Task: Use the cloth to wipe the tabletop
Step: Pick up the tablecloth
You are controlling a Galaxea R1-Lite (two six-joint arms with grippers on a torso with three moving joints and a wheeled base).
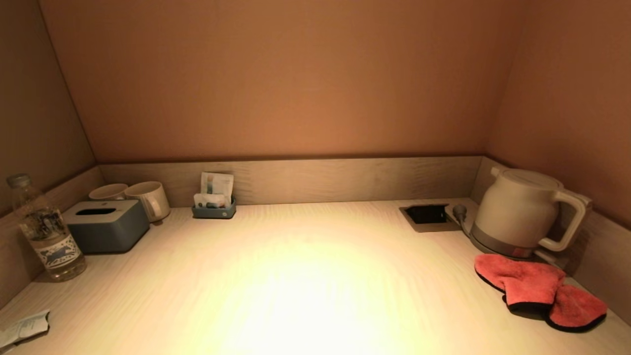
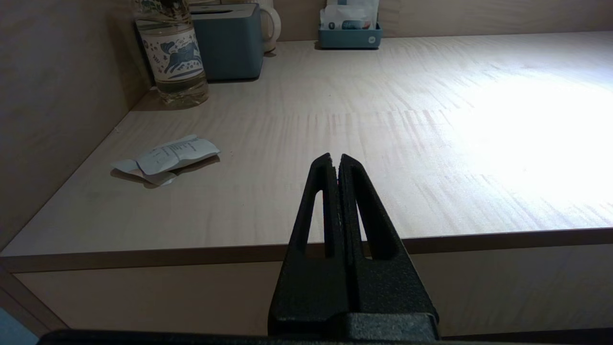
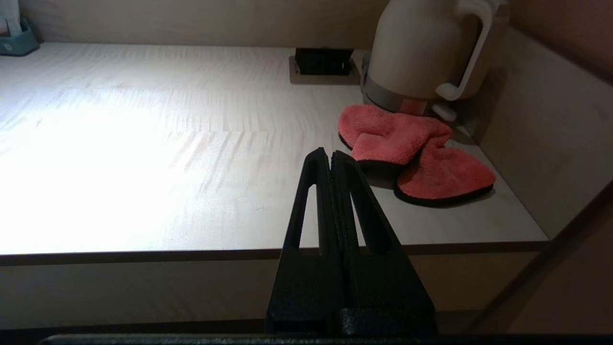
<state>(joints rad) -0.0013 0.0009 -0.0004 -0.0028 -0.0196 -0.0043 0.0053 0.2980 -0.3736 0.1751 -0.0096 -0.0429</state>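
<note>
A red cloth with a dark edge (image 1: 540, 289) lies crumpled at the right of the pale wooden tabletop (image 1: 305, 281), just in front of the kettle. It also shows in the right wrist view (image 3: 407, 148). My right gripper (image 3: 331, 154) is shut and empty, held off the table's front edge, short of the cloth. My left gripper (image 2: 334, 158) is shut and empty, held off the front edge at the left. Neither gripper shows in the head view.
A white kettle (image 1: 525, 212) stands at the back right beside a recessed socket (image 1: 428, 215). At the left are a water bottle (image 1: 45, 229), a grey tissue box (image 1: 106, 225), two mugs (image 1: 148, 199) and a sachet holder (image 1: 214, 199). A crumpled paper (image 2: 165, 158) lies front left. Low walls border three sides.
</note>
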